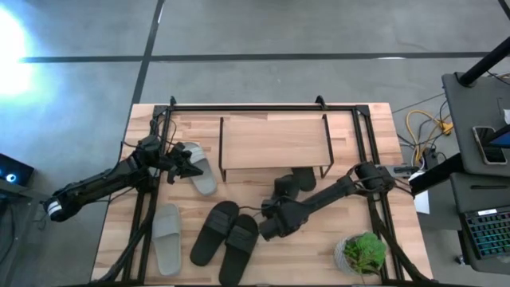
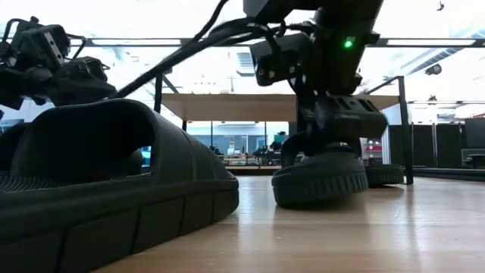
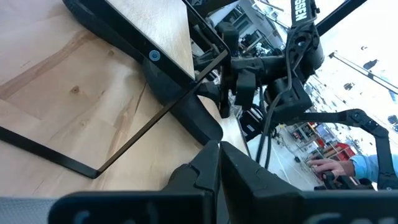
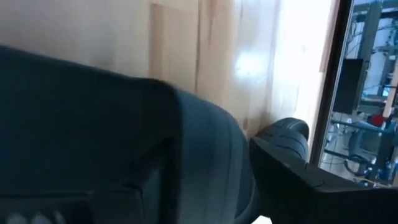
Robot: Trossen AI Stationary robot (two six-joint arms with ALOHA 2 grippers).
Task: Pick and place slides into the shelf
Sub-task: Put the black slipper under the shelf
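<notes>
The shelf stands at the table's far middle. One black slide lies partly under its front edge. Beside that one sits a second black slide, its sole on the table. My right gripper slants down over this second slide, its fingers spread wide. Two more black slides lie side by side near the front. A grey slide lies at the front left. My left gripper hangs shut over another grey slide, holding nothing. My right gripper comes at the black slide slanting down from the table's near right. One finger stands on either side of it, wide apart. Whether the fingers touch the slide I cannot tell. The slide rests flat on the table.
A potted green plant stands at the near right corner. Black frame rails run along the table's far edge and sides. Bare wood lies between the shelf and the front slides. Beyond the table, a person's hand shows.
</notes>
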